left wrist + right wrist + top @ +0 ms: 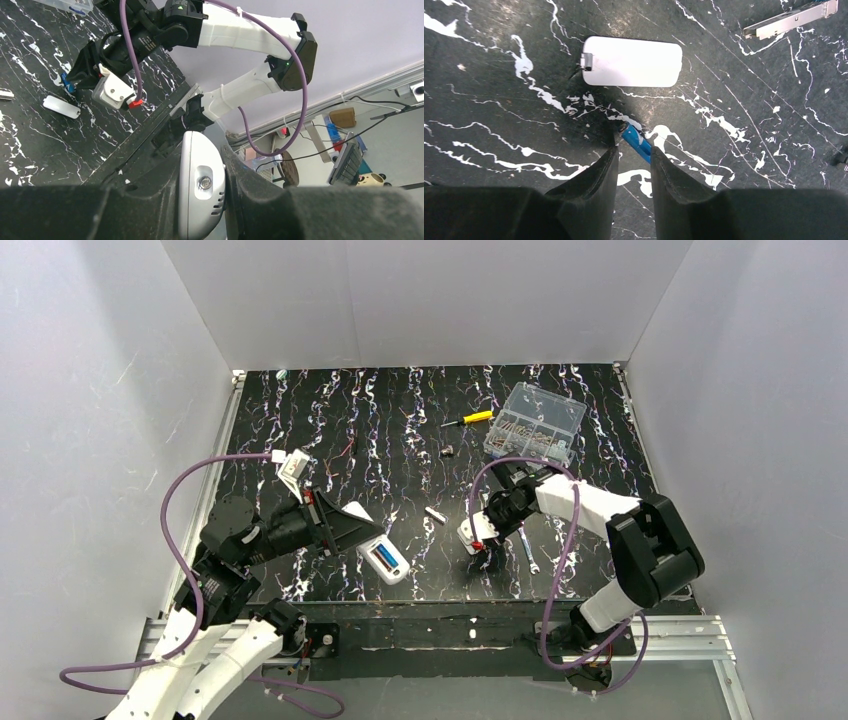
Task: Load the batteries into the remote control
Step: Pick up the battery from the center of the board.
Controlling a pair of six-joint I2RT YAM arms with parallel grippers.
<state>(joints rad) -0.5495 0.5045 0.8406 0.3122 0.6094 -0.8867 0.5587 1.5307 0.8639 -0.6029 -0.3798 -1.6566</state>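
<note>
The right gripper [634, 154] sets narrow jaws around the battery [634, 139] lying on the table [499, 80], its long axis slanted across the gap, while the left gripper [362, 540] clamps the remote [386, 561].

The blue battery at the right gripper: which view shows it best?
Right wrist: the battery sits between the right gripper's fingertips, close up. Left wrist shows only a distant blue speck; top external hides it under the gripper.

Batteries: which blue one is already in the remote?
The battery in the remote control, which the left gripper holds; the other battery sits between the fingers of the right gripper.
</note>
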